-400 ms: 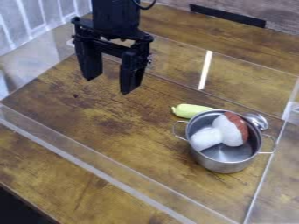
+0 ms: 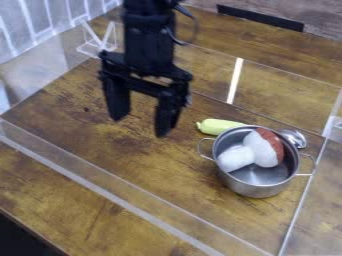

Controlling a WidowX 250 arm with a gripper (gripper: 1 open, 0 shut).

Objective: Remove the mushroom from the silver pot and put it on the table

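The silver pot [image 2: 257, 172] stands at the right of the dark wood table [image 2: 94, 130]. Inside it lies the mushroom [image 2: 251, 150], its thick white stem toward the left and its reddish-brown cap toward the right rim. My gripper [image 2: 142, 113] hangs left of the pot, pointing straight down, its two black fingers [image 2: 167, 112] spread wide with nothing between them. It is apart from the pot, roughly a pot's width to the left and a bit farther back.
A yellow-green oblong piece [image 2: 218, 126] lies on the table just behind the pot's left rim, between gripper and pot. Clear acrylic walls [image 2: 147, 210] border the tabletop at the front, left and right.
The gripper has moved right and toward the front, closer to the pot. Its fingers stay wide apart. Pot, mushroom and yellow-green piece have not moved.
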